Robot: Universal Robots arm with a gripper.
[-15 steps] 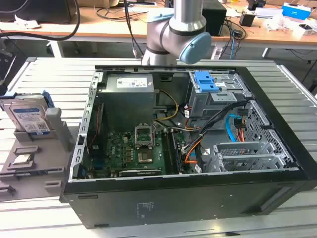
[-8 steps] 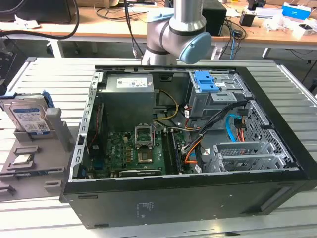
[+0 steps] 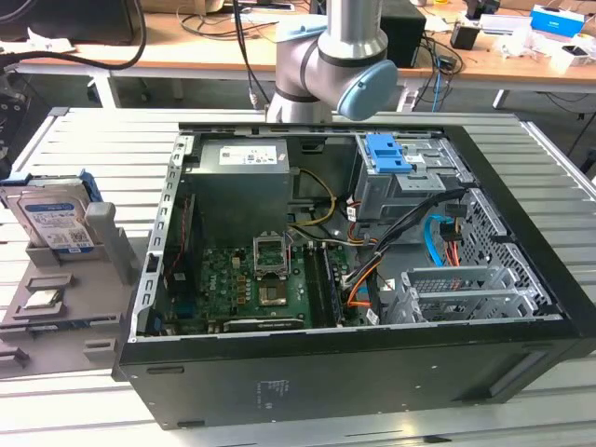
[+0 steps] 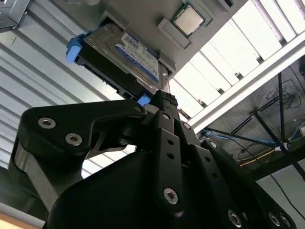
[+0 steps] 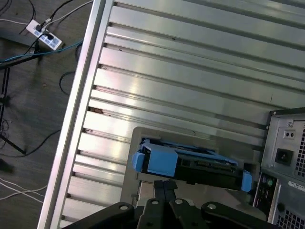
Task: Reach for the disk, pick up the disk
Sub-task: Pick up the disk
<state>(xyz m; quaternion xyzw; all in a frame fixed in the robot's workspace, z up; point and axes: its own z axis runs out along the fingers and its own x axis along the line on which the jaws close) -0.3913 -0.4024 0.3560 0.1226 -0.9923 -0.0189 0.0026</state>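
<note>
Gripper (image 4: 162, 98), jaws together, sits just short of the disk (image 4: 136, 57). It is likely rigid, heavyish and slick, best pinched across its flat faces.

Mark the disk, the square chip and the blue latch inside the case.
disk (image 4: 138, 55): second wrist view, on its printed label.
square chip (image 4: 189, 20): second wrist view, centre of its metal top.
blue latch (image 3: 386, 154): exterior view, on its ribbed top.
</note>
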